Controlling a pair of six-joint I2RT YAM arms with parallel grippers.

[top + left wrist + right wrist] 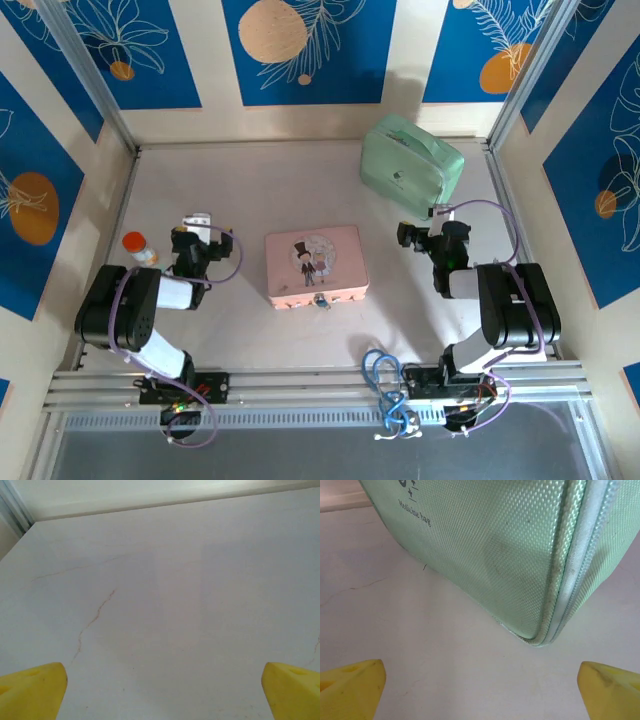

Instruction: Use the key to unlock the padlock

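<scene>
Padlock [320,300], tiny bluish metal, hangs at near edge of pink rectangular picture tin [345,250]; left gripper [162,685] and right gripper [480,685] gape wide, empty — opening step; next, find and grasp key.

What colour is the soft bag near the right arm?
The medicine bag is pale mint green, woven texture; best in the right wrist view.

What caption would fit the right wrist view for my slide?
Open right gripper facing the corner of a green fabric bag on the white table.
</scene>
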